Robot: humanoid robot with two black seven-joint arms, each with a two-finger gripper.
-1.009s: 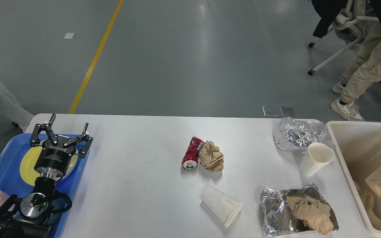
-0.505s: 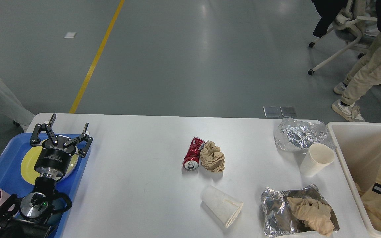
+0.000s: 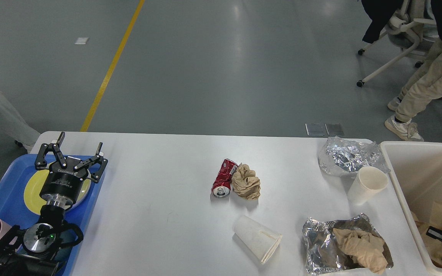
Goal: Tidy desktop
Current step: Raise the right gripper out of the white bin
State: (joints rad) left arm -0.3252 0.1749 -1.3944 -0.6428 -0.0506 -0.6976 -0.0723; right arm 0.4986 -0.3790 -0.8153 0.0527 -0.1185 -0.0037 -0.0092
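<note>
Left pincer [image 3: 70, 151] apart over blue tray [image 3: 4, 195]; right pincer [image 3: 441, 239] mostly cut off, state indiscernible.

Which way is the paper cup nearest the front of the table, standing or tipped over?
Tipped over. The paper cup lies on its side on the desktop, its squashed mouth pointing toward the foil sheet.

You have one view only, from the robot's head, looking forward and down. It sits close above the near edge of the white tabletop [image 3: 159, 214], which fills the lower half. Beyond the far edge you see grey floor [image 3: 213, 69] stretching away. The left arm enters at bottom left, the right at the bottom right corner.
</note>
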